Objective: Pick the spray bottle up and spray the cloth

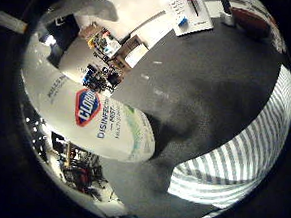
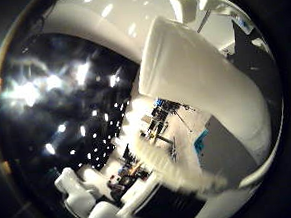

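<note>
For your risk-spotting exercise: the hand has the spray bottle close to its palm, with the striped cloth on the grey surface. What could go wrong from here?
1. The spray bottle lies tilted across the palm, so it might slip or twist.
2. The nozzle cannot be seen, so the spray could miss the striped cloth.
3. Mist may drift onto the white panel farther along the grey surface.

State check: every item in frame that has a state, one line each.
White plastic spray bottle with red-and-blue label: off the table, close against the palm.
Grey-and-white striped cloth: lying spread on the dark grey table.
White-and-black hand: at the bottle; curl of fingers not discernible.
</note>
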Available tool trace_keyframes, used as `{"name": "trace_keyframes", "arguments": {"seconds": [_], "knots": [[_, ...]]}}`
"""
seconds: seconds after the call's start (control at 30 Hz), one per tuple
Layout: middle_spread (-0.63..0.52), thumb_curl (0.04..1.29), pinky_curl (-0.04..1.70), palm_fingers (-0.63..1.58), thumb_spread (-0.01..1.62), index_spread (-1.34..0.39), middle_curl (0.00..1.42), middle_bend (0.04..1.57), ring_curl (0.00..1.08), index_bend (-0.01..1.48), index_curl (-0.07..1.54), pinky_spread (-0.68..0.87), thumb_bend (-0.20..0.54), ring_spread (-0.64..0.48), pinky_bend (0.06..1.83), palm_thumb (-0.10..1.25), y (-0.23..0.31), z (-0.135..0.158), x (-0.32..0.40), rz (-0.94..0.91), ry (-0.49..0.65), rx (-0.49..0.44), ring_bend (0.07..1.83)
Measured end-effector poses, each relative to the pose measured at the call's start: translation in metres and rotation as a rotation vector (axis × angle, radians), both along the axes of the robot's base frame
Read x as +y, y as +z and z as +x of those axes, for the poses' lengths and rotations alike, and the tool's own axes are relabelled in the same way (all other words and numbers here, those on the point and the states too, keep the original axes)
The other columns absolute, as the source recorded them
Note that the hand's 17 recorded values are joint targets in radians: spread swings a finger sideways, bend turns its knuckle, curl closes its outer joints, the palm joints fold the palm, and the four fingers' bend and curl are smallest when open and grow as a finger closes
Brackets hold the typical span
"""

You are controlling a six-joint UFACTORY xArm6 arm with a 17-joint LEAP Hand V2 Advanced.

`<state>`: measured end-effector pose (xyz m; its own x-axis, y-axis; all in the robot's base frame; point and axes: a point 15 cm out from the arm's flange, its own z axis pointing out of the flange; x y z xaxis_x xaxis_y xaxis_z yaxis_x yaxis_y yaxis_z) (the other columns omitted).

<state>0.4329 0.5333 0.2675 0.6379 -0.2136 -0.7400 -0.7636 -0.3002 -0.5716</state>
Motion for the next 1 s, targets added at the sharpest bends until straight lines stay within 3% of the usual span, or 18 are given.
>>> {"name": "trace_keyframes", "arguments": {"seconds": [0.13, 0.27, 0.5, 1.0], "knots": [[0.09, 0.36, 0.28, 0.08, 0.93, -0.20, 0.34, 0.35, 0.18, 0.25, 0.40, 0.58, -0.036, 0.22, 1.04, 0.25, -0.003, -0.008, -0.002, -0.057, 0.043, -0.029, 0.62], [0.13, 0.35, 0.24, 0.12, 0.92, -0.18, 0.33, 0.30, 0.18, 0.21, 0.39, 0.62, -0.034, 0.25, 0.99, 0.24, 0.003, -0.010, -0.002, -0.062, 0.045, -0.032, 0.56], [0.14, 0.34, 0.20, 0.16, 0.92, -0.17, 0.33, 0.24, 0.18, 0.18, 0.36, 0.63, -0.033, 0.27, 0.92, 0.25, 0.022, -0.011, -0.006, -0.071, 0.043, -0.037, 0.49], [0.13, 0.34, 0.18, 0.14, 0.92, -0.18, 0.32, 0.18, 0.19, 0.18, 0.33, 0.66, -0.033, 0.33, 0.90, 0.26, 0.084, 0.016, -0.075, -0.331, -0.062, -0.148, 0.40]]}}
